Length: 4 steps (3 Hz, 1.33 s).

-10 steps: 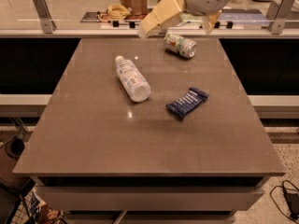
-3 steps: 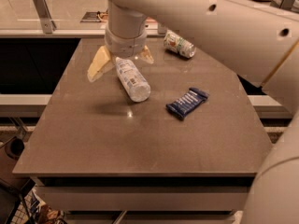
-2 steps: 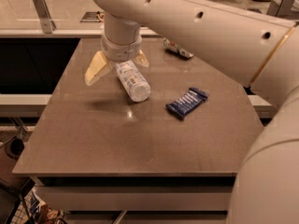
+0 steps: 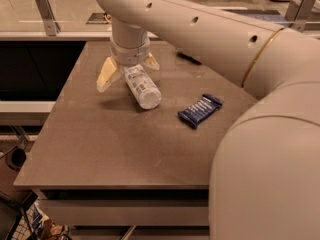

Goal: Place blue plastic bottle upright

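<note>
One claw (image 4: 128, 75), at the end of the single cream arm (image 4: 200, 29), is lowered at the far left of the desk (image 4: 100, 149). Its two fingers (image 4: 107, 75) are spread apart, one on either side of the far end of the one blue plastic bottle (image 4: 143, 87). The bottle lies on its side on the desk, near end pointing toward the viewer and slightly right. One dark blue snack wrapper (image 4: 200, 110) lies flat to the bottle's right, apart from it.
</note>
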Available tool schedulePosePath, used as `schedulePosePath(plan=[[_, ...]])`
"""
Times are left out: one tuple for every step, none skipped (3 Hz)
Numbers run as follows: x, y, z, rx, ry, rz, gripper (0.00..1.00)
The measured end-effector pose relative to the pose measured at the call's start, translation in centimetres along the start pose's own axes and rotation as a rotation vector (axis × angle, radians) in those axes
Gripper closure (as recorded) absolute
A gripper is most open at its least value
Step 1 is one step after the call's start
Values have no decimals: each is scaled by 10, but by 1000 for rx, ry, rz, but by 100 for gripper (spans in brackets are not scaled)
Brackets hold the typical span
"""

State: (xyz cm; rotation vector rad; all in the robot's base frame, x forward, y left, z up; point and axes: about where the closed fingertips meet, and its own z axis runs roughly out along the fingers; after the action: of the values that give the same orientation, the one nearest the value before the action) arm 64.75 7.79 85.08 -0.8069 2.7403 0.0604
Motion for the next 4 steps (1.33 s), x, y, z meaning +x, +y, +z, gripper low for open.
schedulePosePath(plan=[[4, -20, 6, 26, 33, -2, 2], [11, -31, 13, 28, 66, -13, 18], [17, -36, 20, 22, 102, -32, 42], [17, -35, 21, 22, 101, -32, 64]])
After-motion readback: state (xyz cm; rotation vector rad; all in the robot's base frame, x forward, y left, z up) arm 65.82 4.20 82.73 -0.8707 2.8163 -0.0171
